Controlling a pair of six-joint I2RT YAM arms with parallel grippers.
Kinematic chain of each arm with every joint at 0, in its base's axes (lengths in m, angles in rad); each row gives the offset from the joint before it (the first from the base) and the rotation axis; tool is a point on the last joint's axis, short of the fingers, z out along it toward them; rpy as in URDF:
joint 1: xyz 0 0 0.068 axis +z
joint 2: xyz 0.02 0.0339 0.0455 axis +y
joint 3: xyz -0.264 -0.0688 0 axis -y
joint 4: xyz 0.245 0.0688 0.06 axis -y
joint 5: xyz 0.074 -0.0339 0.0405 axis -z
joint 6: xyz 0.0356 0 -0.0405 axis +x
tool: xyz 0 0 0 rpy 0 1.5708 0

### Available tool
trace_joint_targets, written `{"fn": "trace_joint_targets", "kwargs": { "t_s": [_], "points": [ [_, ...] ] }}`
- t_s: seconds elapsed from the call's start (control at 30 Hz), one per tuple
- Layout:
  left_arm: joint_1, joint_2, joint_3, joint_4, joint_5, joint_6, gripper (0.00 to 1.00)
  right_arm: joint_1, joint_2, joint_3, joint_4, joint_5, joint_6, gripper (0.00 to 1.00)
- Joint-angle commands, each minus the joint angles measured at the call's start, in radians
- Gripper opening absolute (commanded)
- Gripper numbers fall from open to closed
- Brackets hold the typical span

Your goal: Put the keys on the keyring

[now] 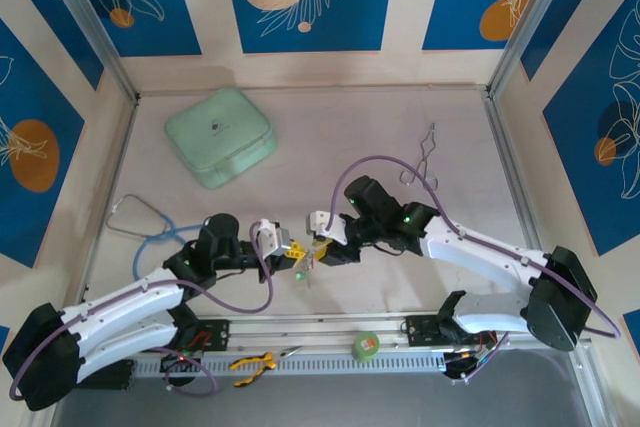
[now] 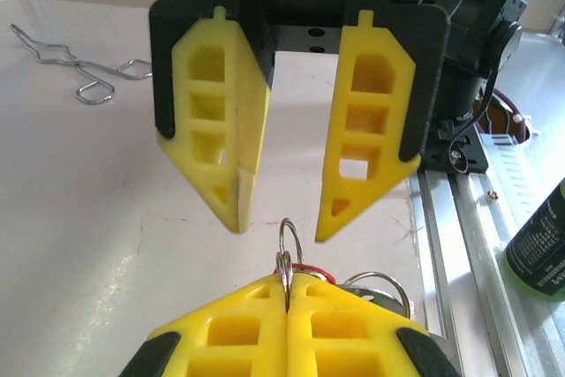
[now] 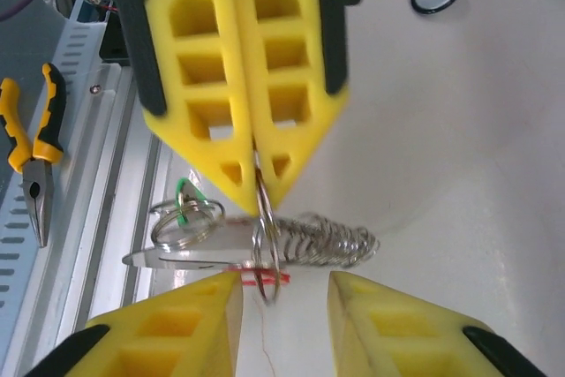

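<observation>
My left gripper (image 2: 289,284) is shut on a thin metal split ring (image 2: 288,240) of the keyring, holding it edge-up above the table. A silvery coil (image 3: 328,240) hangs from that ring. A red key head (image 3: 262,276) shows just below it, and a silver blade (image 3: 190,257) points left. The green key head (image 3: 184,195) sits among more rings beside it. My right gripper (image 3: 282,284) is open, its fingers straddling the held ring without touching it. In the top view the left gripper (image 1: 293,252) and right gripper (image 1: 322,245) meet tip to tip mid-table.
A mint-green case (image 1: 220,135) lies at the back left, wire tongs (image 1: 424,155) at the back right and a blue stethoscope (image 1: 150,230) at the left. Yellow-handled pliers (image 1: 253,363) and a green container rest on the front rail.
</observation>
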Motion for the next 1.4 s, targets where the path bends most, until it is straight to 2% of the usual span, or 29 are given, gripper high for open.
{"fn": "trace_joint_targets", "kwargs": {
  "t_s": [0.0, 0.1, 0.37, 0.43, 0.57, 0.7, 0.9, 1.0, 1.17, 1.37],
  "points": [
    [-0.004, -0.023, -0.044, 0.149, -0.020, -0.062, 0.00, -0.009, -0.021, -0.050, 0.086, -0.066, 0.087, 0.32],
    [-0.004, -0.031, -0.068, 0.195, -0.035, -0.086, 0.00, -0.009, -0.021, -0.071, 0.123, -0.077, 0.113, 0.32],
    [-0.004, -0.040, -0.072, 0.181, -0.028, -0.088, 0.00, -0.009, 0.001, -0.063, 0.154, -0.077, 0.121, 0.29],
    [-0.004, -0.039, -0.071, 0.184, -0.026, -0.088, 0.00, -0.009, 0.007, -0.058, 0.154, -0.081, 0.122, 0.24],
    [-0.004, -0.042, -0.071, 0.182, -0.026, -0.088, 0.00, -0.013, 0.008, -0.055, 0.144, -0.078, 0.124, 0.08],
    [-0.004, -0.048, -0.076, 0.194, -0.030, -0.091, 0.00, -0.032, 0.003, -0.075, 0.129, -0.040, 0.156, 0.05],
    [-0.004, -0.016, -0.100, 0.330, -0.018, -0.134, 0.00, 0.001, 0.040, -0.095, 0.160, -0.057, 0.190, 0.08],
    [-0.004, -0.003, -0.102, 0.347, -0.017, -0.138, 0.00, 0.022, 0.023, -0.110, 0.206, -0.064, 0.178, 0.12],
    [-0.004, -0.005, -0.106, 0.351, -0.016, -0.141, 0.00, 0.002, -0.060, -0.155, 0.276, -0.035, 0.158, 0.29],
    [-0.004, 0.000, -0.109, 0.359, -0.008, -0.146, 0.00, -0.020, -0.102, -0.167, 0.291, -0.062, 0.151, 0.31]
  ]
}}
